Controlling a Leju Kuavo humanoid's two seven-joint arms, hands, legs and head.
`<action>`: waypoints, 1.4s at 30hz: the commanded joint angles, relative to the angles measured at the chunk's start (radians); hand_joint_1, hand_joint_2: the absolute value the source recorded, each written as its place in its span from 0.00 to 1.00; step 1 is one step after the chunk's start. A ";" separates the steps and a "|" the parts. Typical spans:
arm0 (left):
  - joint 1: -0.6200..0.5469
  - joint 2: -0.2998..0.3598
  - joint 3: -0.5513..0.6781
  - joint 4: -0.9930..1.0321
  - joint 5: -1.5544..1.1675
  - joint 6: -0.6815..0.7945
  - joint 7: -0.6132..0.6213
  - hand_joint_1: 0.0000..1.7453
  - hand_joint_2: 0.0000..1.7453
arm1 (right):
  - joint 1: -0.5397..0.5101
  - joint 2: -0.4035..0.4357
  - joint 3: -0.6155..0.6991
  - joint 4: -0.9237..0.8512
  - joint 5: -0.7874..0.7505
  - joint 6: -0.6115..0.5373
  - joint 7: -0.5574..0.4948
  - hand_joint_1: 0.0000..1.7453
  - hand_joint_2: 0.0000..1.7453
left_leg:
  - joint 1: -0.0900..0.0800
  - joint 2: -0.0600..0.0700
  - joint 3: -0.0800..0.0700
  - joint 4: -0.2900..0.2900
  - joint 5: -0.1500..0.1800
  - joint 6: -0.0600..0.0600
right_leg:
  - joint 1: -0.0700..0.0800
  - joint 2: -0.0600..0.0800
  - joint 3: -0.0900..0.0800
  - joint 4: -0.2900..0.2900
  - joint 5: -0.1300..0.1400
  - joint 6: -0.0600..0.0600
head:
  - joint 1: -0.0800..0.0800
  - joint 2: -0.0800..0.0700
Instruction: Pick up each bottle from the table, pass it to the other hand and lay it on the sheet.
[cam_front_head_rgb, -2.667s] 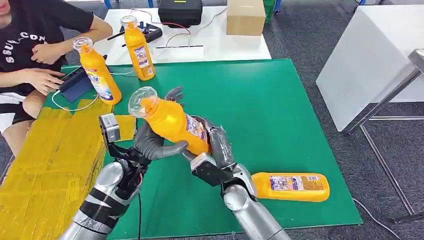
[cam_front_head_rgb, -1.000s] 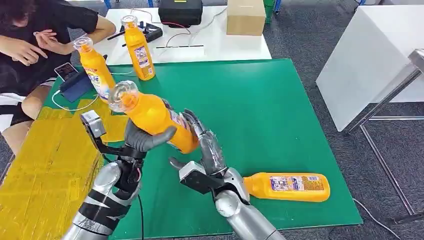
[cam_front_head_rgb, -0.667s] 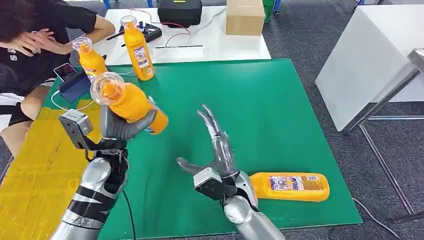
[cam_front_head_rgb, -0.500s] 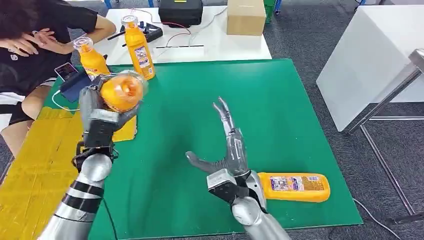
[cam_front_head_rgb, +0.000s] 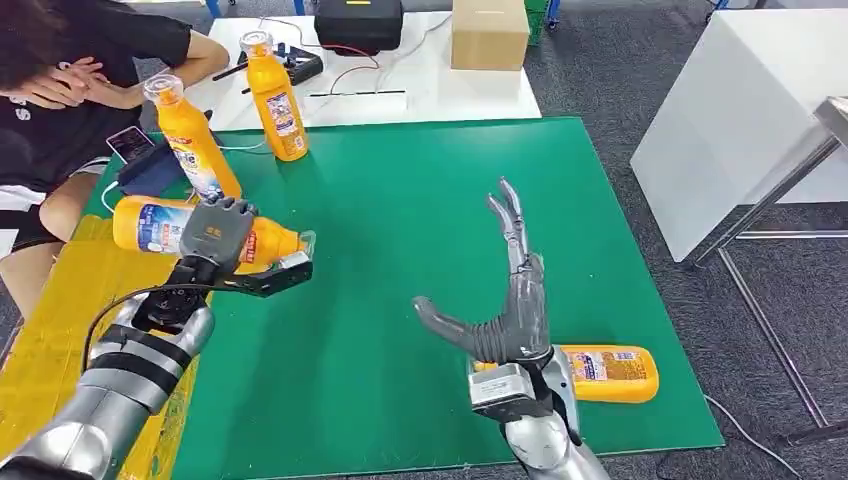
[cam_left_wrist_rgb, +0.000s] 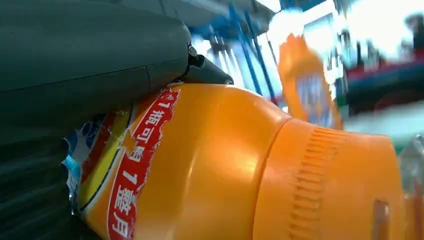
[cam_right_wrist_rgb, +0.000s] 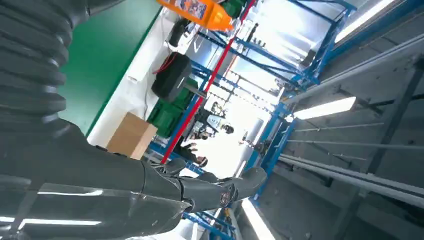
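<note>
Bottle (cam_front_head_rgb: 160, 226) in the left hand (cam_front_head_rgb: 222, 238), lying on its side, cap pointing toward the green mat (cam_front_head_rgb: 420, 200), base out over the yellow sheet (cam_front_head_rgb: 70, 330). The hand wraps it around the middle from above, fingers closed over the label. From the head view the bottle sits right at the border where yellow sheet meets green mat; it is held up in the air, clear of the surface. Up close in the left wrist view, the orange body and ribbed cap (cam_left_wrist_rgb: 325, 185) loom large, with the grey thumb (cam_left_wrist_rgb: 100, 55) pressed along the label's edge.

Right hand (cam_front_head_rgb: 505, 300) is up over the mat's near half, holding nothing, fingers stretched straight and pointing away from the robot, thumb stuck out to the side. The right wrist view shows those fingers (cam_right_wrist_rgb: 200, 192) extended against a backdrop of blue racking.

Second bottle (cam_front_head_rgb: 610, 372) lies flat on the mat just behind the right wrist, near the mat's front right corner, label up. Two more stand upright at the far left: one (cam_front_head_rgb: 190, 140) on the mat's corner, just beyond the held bottle, another (cam_front_head_rgb: 275, 95) just inside the mat's far edge beside the white table.

Person (cam_front_head_rgb: 70, 70) sits at the far left, arms drawn up, a phone (cam_front_head_rgb: 128, 142) lying near them. On the white table, a cardboard box (cam_front_head_rgb: 488, 35) and a black case (cam_front_head_rgb: 358, 24) with cables.
</note>
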 joint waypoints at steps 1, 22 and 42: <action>-0.109 0.009 -0.073 0.254 0.005 -0.014 -0.005 1.00 1.00 | 0.004 -0.033 -0.034 -0.028 0.004 0.006 0.006 0.00 1.00 | 0.003 -0.002 0.005 0.001 -0.003 -0.002 | 0.003 -0.003 0.007 -0.001 -0.003 -0.001 | 0.000 0.000; -0.094 -0.074 0.133 0.330 0.163 0.059 -0.018 0.00 1.00 | 0.014 -0.022 -0.050 -0.005 0.034 0.002 0.019 0.00 1.00 | 0.001 -0.001 0.002 0.000 -0.001 -0.001 | 0.001 -0.001 0.003 -0.001 -0.001 0.000 | 0.000 0.000; 0.288 -0.132 0.392 -0.508 1.124 0.011 -0.532 0.00 1.00 | 0.055 -0.184 -0.016 -0.006 0.298 0.042 0.164 0.00 1.00 | 0.001 0.001 0.004 -0.001 -0.003 -0.001 | 0.001 0.001 0.005 -0.002 -0.001 0.000 | 0.000 0.000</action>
